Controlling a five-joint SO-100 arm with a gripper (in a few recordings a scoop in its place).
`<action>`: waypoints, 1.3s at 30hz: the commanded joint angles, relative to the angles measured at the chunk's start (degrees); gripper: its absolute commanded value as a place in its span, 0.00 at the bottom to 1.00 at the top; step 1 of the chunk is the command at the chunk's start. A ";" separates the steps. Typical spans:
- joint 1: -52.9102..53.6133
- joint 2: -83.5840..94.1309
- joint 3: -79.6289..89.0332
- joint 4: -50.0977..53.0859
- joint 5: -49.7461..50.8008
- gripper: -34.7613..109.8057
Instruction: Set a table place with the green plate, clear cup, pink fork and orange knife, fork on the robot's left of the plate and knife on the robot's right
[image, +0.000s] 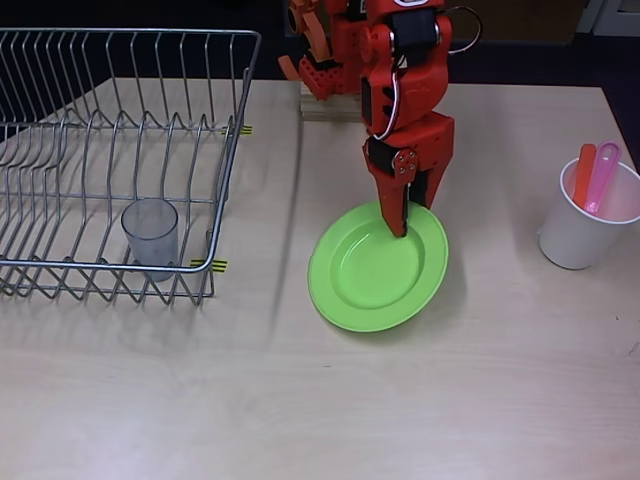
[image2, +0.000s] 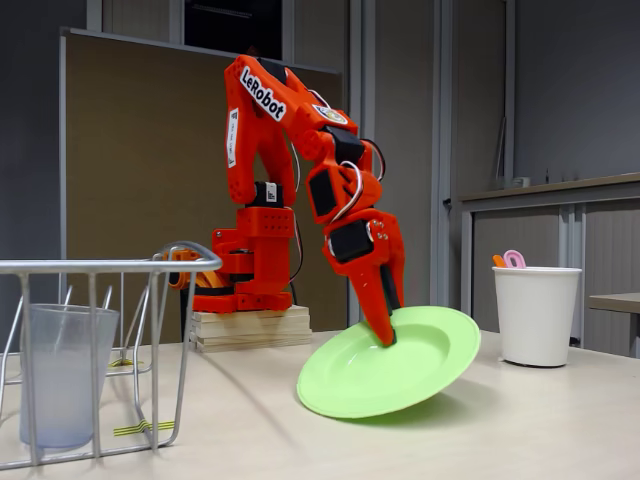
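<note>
The green plate (image: 375, 270) (image2: 400, 368) hangs tilted, its far rim raised and its near-left edge low over the table (image: 320, 400). My red-orange gripper (image: 403, 222) (image2: 385, 335) is shut on the plate's far rim. The clear cup (image: 151, 232) (image2: 62, 375) stands upright in the front of the wire dish rack (image: 120, 150). The pink fork (image: 603, 175) (image2: 514, 259) and the orange knife (image: 583, 175) (image2: 498, 262) stand handle-up inside a white paper cup (image: 585, 220) (image2: 536, 315) at the right.
The wire rack (image2: 110, 275) takes up the table's left side in the overhead view. My arm's base sits on a wooden block (image2: 250, 328) at the back centre. Bare tabletop stretches along the front and between plate and white cup.
</note>
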 joint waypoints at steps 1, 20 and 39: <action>0.88 -4.04 0.26 -0.26 0.18 0.26; -12.66 -4.04 6.33 -5.01 19.95 0.40; -24.79 10.46 11.34 -5.54 29.09 0.50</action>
